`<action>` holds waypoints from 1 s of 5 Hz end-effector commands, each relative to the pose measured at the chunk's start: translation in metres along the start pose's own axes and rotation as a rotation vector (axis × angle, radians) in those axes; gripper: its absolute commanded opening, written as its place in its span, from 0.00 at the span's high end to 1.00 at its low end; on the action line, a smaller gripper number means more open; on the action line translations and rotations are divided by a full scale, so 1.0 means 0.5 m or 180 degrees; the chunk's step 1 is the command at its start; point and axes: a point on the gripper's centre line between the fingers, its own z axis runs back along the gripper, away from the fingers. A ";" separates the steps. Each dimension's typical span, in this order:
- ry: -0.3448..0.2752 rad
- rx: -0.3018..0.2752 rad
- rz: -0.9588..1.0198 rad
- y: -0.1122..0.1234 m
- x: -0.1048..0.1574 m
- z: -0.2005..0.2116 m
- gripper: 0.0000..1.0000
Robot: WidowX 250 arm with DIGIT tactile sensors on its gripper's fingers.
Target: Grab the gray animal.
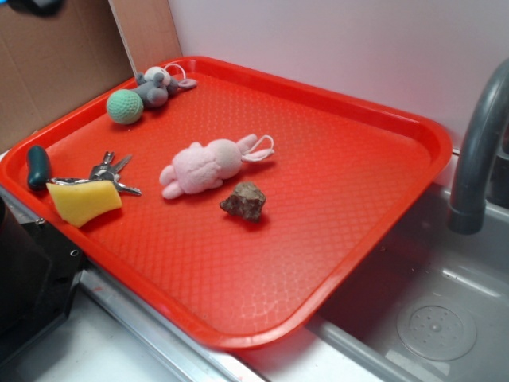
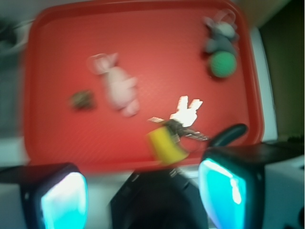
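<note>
The gray animal (image 1: 157, 86) lies in the far left corner of the red tray (image 1: 334, 215), with a white loop string at its head. In the blurred wrist view the gray animal (image 2: 220, 36) sits at the upper right, touching a green ball (image 2: 223, 64). My gripper (image 2: 143, 195) is open, its cyan pads (image 2: 64, 200) wide apart with nothing between them. It hovers high over the tray's edge (image 2: 95, 162), far from the toy. The exterior view shows only a bit of the gripper, at the top left corner.
A pink bunny (image 1: 208, 165) and a brown rock (image 1: 244, 200) lie mid-tray. A yellow sponge (image 1: 83, 200), keys (image 1: 107, 171) and a dark teal handle (image 1: 37, 167) sit at the left edge. The green ball (image 1: 125, 106) is next to the toy. A faucet (image 1: 477, 151) stands over the sink (image 1: 437, 318) at right.
</note>
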 end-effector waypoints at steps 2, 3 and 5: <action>-0.0511 0.0203 0.0768 0.129 0.141 -0.147 0.00; -0.0471 0.0533 0.0954 0.138 0.172 -0.205 0.00; -0.0471 0.0533 0.0954 0.138 0.172 -0.205 0.00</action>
